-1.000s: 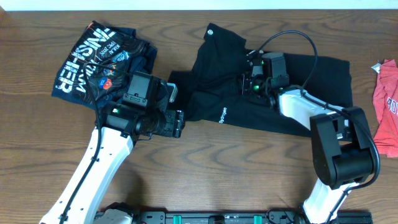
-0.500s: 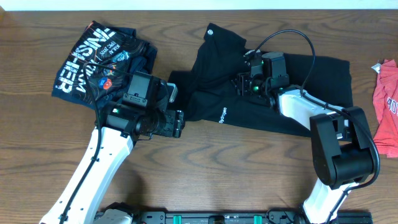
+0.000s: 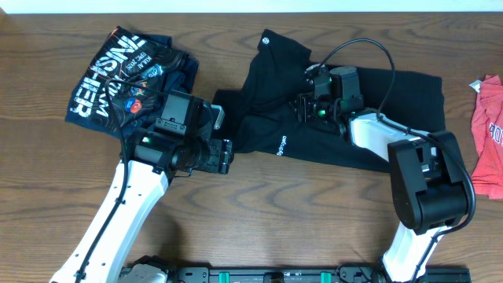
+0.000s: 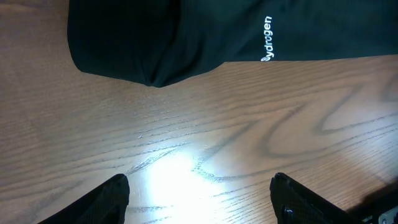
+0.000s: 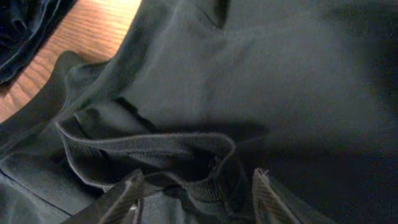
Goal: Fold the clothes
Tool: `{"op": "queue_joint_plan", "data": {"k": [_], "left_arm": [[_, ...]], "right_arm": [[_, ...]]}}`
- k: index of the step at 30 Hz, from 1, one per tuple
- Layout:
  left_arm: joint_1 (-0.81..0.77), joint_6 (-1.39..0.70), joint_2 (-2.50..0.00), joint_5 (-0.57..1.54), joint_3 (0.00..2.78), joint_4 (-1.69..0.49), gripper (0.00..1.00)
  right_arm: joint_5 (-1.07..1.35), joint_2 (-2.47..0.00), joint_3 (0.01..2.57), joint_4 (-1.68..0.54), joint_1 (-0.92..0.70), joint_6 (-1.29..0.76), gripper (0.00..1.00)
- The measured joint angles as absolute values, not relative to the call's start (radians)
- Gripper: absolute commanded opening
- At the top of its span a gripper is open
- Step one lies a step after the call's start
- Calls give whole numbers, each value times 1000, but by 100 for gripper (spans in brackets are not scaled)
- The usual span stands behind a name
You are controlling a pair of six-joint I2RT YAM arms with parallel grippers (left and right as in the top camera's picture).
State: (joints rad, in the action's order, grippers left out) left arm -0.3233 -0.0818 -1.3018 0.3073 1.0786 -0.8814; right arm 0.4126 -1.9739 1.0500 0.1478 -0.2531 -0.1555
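The black T-shirt [image 3: 393, 102] lies crumpled across the middle of the table, with a small white round logo [image 3: 266, 37] and white text [image 3: 283, 145]. My right gripper [image 3: 306, 102] is low over its middle. In the right wrist view the shirt [image 5: 298, 74] fills the frame and the open fingers [image 5: 198, 186] straddle a ribbed collar fold. My left gripper [image 3: 226, 156] is open over bare wood just left of the shirt's lower edge. In the left wrist view the fingers [image 4: 199, 193] are wide apart and empty, and the shirt [image 4: 155, 37] lies ahead.
A navy printed garment [image 3: 118, 75] lies bunched at the far left, behind my left arm; its edge shows in the right wrist view [image 5: 25, 25]. A red garment [image 3: 489, 134] lies at the right table edge. Bare wood runs along the front.
My right gripper has shifted slightly left over the black shirt. The left arm has not moved.
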Motion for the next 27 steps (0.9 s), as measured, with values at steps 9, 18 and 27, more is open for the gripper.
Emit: {"op": "queue_joint_plan", "data": {"k": [9,18,27], "left_arm": [[-323,-82,-1302,307,1079,-882,75],[-323,-82,-1302,307,1079,-886,74],[-323,-82,-1302,307,1079,-886,74]], "right_arm": [[418,-1995,1050,152,-254,-149,1],[459,-1982,1050,170,-235,-212,1],[424,-1959,1050,177,-157,-373,1]]}}
